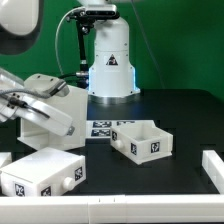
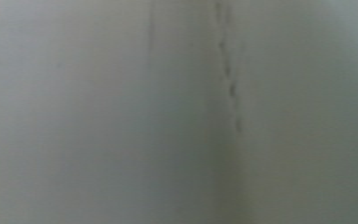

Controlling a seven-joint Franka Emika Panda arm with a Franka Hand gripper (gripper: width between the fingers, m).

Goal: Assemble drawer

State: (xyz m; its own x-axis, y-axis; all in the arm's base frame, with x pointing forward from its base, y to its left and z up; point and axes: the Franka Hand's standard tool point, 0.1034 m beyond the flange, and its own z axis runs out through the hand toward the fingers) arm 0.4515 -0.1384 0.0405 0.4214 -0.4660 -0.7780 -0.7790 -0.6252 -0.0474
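Note:
A large white housing (image 1: 55, 112) of the drawer stands tilted at the exterior view's left. My gripper (image 1: 22, 103) is against its left side, and the fingers are hidden by the hand and the housing. An open white tray (image 1: 140, 139) with a square tag sits right of the middle of the black table. A closed-looking white tagged box (image 1: 42, 171), another drawer part, sits at the front left. The wrist view shows only a blurred grey-white surface (image 2: 176, 110) very close to the camera, with a faint seam and no fingers visible.
The marker board (image 1: 101, 127) lies flat between the housing and the open tray. The robot's white base (image 1: 110, 62) stands at the back middle. White rails lie at the right (image 1: 214, 166) and front edges of the table.

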